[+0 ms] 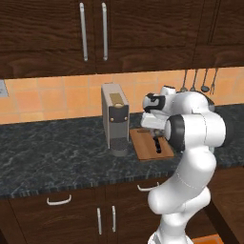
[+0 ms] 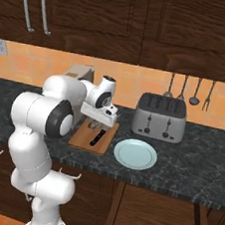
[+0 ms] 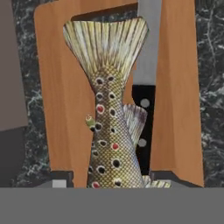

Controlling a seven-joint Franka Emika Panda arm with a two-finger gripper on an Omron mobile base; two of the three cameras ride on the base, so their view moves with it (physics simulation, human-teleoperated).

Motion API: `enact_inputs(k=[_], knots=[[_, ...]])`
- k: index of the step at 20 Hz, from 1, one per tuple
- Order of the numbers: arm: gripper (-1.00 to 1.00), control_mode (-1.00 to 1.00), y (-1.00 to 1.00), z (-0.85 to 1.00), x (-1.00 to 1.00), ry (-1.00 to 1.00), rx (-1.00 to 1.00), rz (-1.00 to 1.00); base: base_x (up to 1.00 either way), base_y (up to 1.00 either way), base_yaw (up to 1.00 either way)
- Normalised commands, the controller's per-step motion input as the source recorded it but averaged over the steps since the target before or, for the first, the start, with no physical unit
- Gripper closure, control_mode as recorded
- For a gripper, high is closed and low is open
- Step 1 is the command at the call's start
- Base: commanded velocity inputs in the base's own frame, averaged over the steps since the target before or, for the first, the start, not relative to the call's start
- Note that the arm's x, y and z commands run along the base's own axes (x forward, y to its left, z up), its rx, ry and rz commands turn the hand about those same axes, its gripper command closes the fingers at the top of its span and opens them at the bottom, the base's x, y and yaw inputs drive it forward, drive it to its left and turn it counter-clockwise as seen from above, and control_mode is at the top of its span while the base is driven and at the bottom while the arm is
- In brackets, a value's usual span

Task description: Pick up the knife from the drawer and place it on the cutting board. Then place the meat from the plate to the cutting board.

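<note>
Gripper [image 2: 100, 125] hangs just above the cutting board [image 2: 108, 140], jaws clamped on the meat [image 3: 109, 127], a spotted fish held near its head end with the fanned tail pointing away from the hand, over the board. The knife [image 3: 146, 78] already lies on the board, black handle toward the gripper, blade running to the board's far edge, partly under the fish in the hand view. The plate [image 2: 135, 153] sits bare just right of the board, in front of the toaster [image 2: 160, 117]; a coffee machine [image 1: 115, 117] stands just left of the board. The fish looks light, fairly stiff, smooth-skinned and likely slippery; the thick mid-body is the safest hold, the thin tail the worst. Remaining job, by my read: lower it and let go on the board beside the knife.
</note>
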Motion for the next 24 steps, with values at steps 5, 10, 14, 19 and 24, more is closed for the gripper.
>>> enact_inputs(k=[5, 10, 14, 19, 24], knots=[[-1.00, -1.00, 0.34, -0.42, 0.01, 0.01, 0.00, 0.00, 0.00, 0.00, 0.00], [-1.00, -1.00, 0.21, -0.11, 0.04, 0.00, 0.00, 0.00, 0.00, 0.00, 0.00], [-1.00, -1.00, -0.14, 0.08, -0.26, -0.04, 0.00, 0.00, 0.00, 0.00, 0.00], [-1.00, -1.00, -0.25, 0.62, -0.79, -0.18, 0.00, 0.00, 0.00, 0.00, 0.00], [-1.00, -1.00, -0.96, 1.00, -1.00, -0.50, 0.08, -0.02, 0.00, 0.00, 0.00]])
